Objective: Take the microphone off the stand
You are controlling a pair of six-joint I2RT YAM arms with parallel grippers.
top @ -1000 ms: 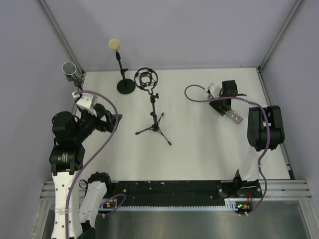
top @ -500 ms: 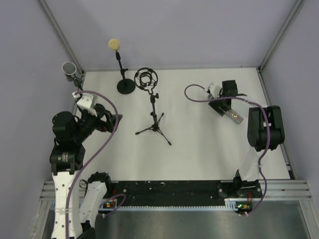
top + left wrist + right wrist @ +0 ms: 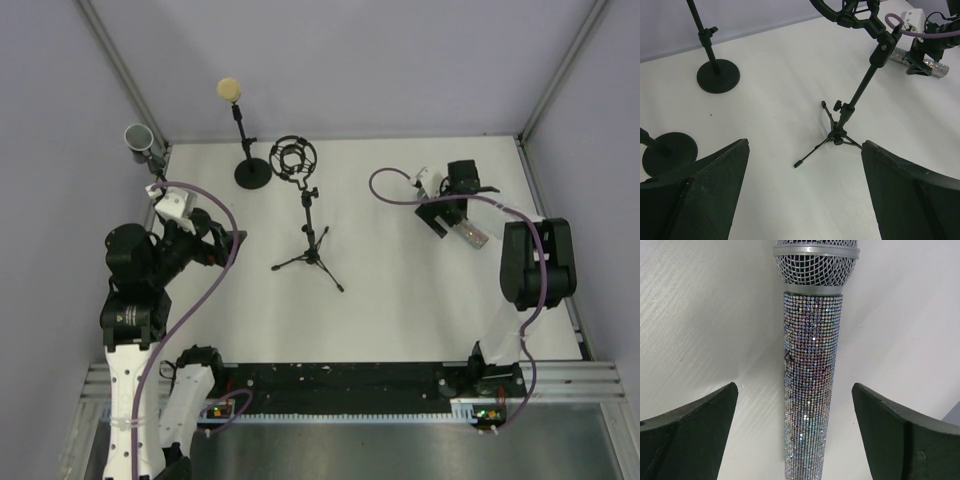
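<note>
Left hand (image 3: 804, 144) hovers at the left side of the table (image 3: 400, 300) with its 2 fingers spread wide and nothing between them, aimed toward the middle of the scene. Behind it, at the back left, a round-base stand (image 3: 247, 160) carries a yellow foam ball (image 3: 229, 89); a 2nd round base shows only in the left wrist view. At the centre stands the tripod stand (image 3: 312, 235), upright on its 3 legs, and its ring-shaped shock mount (image 3: 292, 158) holds nothing. Well to the right, the microphone (image 3: 812, 340), covered in glittering stones with a silver mesh head, lies flat on the table. Right hand (image 3: 445, 215) sits over it with fingers parted on either side of the body and touching neither side, so it grips nothing. Judging by the bare mount and the microphone resting apart from the stand, nothing is left to free from the mount, but the work isn't finished; the right hand has yet to close on the microphone. No brand, label or writing is readable anywhere.
</note>
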